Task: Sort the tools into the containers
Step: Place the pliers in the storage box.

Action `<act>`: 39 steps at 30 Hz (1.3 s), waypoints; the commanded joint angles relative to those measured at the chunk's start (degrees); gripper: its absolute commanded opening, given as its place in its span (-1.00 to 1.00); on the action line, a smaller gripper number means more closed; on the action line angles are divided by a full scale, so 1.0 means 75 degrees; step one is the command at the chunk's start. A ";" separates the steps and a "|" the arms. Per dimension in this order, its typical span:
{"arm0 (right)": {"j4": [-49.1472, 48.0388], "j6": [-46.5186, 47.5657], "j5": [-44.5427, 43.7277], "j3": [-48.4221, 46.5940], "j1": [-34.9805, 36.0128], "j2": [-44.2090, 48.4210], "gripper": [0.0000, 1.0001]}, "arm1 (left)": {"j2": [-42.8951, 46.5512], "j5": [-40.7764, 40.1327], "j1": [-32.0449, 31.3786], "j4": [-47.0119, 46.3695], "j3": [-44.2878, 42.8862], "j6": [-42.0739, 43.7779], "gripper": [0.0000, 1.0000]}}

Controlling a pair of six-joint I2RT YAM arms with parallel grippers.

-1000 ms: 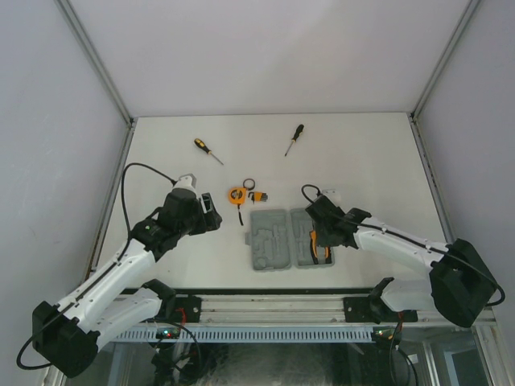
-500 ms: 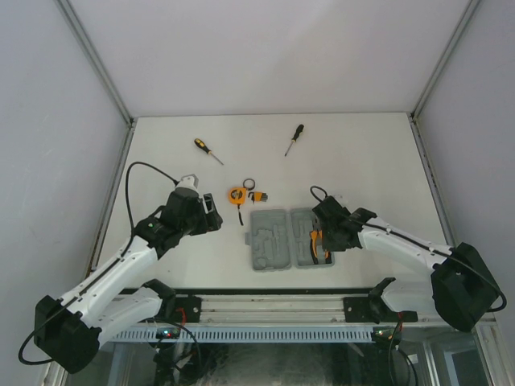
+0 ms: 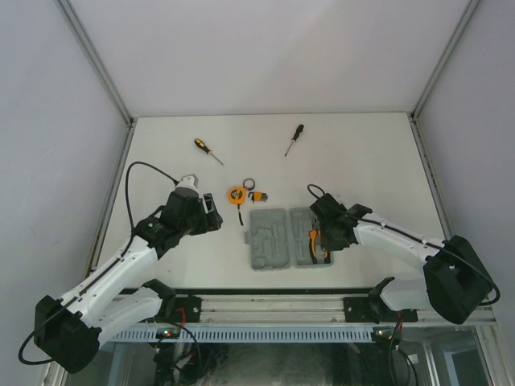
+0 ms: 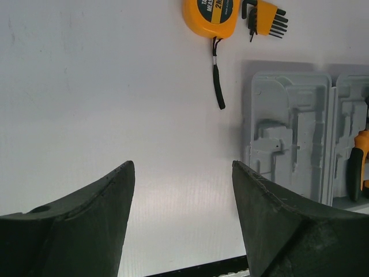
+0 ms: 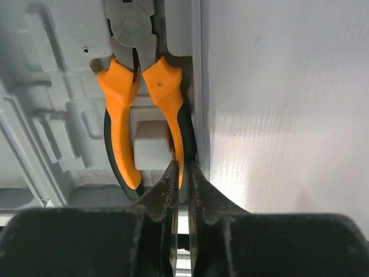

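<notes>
Lighting bright, even and diffuse; source out of view. White tabletop (image 3: pixel 362 161) evenly lit, brightest in the wrist views. Shadows soft and faint: under both arms (image 3: pixel 121 269) and along the tool case (image 4: pixel 285 115) upper edge. The left gripper (image 4: pixel 183 173) is dark and slightly soft. The right gripper (image 5: pixel 181 170) is blurred near the lens, while the pliers (image 5: pixel 121 115) are sharp. Top view coarse.

case (image 5: pixel 57 133): matt grey plastic | pliers (image 5: pixel 118 104): metal head, smooth orange grips
</notes>
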State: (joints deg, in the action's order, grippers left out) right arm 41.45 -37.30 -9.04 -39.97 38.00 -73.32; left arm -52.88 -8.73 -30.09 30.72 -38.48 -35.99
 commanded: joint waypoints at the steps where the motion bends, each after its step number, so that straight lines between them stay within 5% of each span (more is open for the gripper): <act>1: 0.0103 -0.0086 -0.0182 -0.0084 0.0064 -0.0682 -0.96 | -0.0053 0.0109 0.0018 -0.0314 -0.0326 -0.0012 0.45; 12: 0.0420 -0.0302 -0.0008 -0.0480 0.0355 -0.2763 -1.00 | -0.0182 0.0169 0.0007 -0.0526 -0.0267 -0.0032 0.45; 21: 0.0648 -0.0533 -0.0474 -0.0661 0.0637 -0.2444 -1.00 | -0.0093 0.0164 0.0004 -0.0551 -0.0119 0.0092 0.44; 28: 0.0423 -0.0055 -0.0863 -0.1244 0.0624 -0.0407 -0.37 | 0.0085 0.0021 0.0007 -0.0434 -0.0223 0.0128 0.47; 39: -0.0207 0.0821 -0.0706 -0.1549 0.0430 0.1337 -0.06 | 0.0040 -0.0452 0.0004 -0.0074 -0.0769 0.0462 0.52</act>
State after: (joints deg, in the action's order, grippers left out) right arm 43.20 -34.44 -14.50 -50.22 41.32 -65.91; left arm -52.75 -9.21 -30.09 29.47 -38.96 -34.74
